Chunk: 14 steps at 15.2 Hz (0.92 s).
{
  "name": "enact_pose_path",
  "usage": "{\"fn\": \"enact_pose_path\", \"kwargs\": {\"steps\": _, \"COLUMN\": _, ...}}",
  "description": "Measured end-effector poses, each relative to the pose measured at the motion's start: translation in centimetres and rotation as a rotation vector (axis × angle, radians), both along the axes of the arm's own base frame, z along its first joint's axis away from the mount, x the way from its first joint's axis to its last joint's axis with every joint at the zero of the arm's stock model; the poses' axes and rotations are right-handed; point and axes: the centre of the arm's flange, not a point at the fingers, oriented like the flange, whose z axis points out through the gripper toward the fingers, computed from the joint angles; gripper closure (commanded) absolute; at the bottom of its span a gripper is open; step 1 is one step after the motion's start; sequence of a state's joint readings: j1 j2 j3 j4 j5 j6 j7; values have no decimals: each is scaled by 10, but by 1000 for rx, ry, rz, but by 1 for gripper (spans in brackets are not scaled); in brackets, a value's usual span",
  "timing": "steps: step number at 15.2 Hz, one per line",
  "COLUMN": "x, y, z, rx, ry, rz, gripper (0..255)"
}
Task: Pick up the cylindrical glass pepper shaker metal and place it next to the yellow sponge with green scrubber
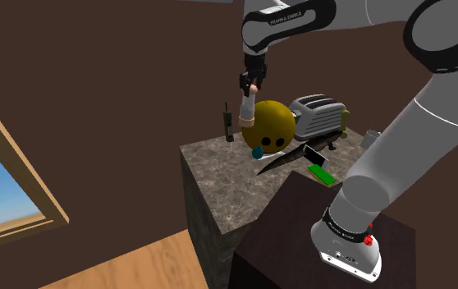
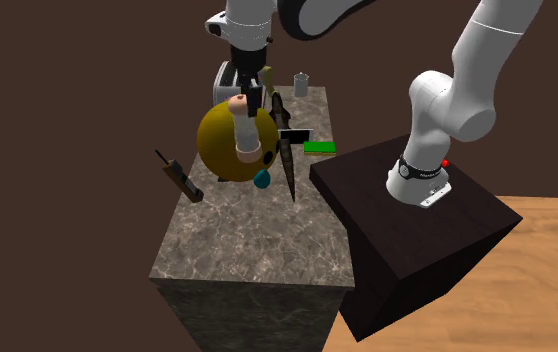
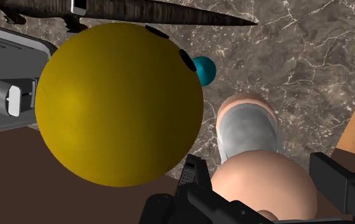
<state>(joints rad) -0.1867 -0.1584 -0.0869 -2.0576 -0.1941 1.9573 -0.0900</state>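
Observation:
The pepper shaker point(image 1: 248, 108) is a pale grey cylinder with peach-coloured ends. It hangs upright above the stone counter point(image 1: 219, 185), beside a big yellow ball point(image 1: 270, 123). My gripper point(image 1: 252, 84) is shut on its top cap. In the wrist view the black fingers point(image 3: 192, 178) clasp the peach cap, and the shaker's body point(image 3: 249, 133) points down at the counter. From the second exterior view the shaker point(image 2: 244, 130) shows in front of the ball point(image 2: 217, 150), under the gripper point(image 2: 242, 100). A flat green slab point(image 1: 322, 174), the sponge point(image 2: 319, 147), lies near the stand.
On the counter stand a silver toaster point(image 1: 318, 115), a long dark lizard figure point(image 2: 287, 165), a small teal ball point(image 3: 203, 69), a dark handset point(image 2: 182, 178), a small black tablet point(image 1: 316, 154) and a grey cup point(image 2: 301, 84). The dark stand point(image 2: 417, 230) adjoins the counter.

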Motion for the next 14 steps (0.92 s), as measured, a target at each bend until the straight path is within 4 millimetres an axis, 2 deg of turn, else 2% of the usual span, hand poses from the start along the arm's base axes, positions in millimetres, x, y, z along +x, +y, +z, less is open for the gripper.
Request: {"fn": "enact_pose_path", "kwargs": {"steps": 14, "x": -141, "y": -118, "z": -4, "rx": 1, "ry": 0, "rz": -1, "gripper": 255}}
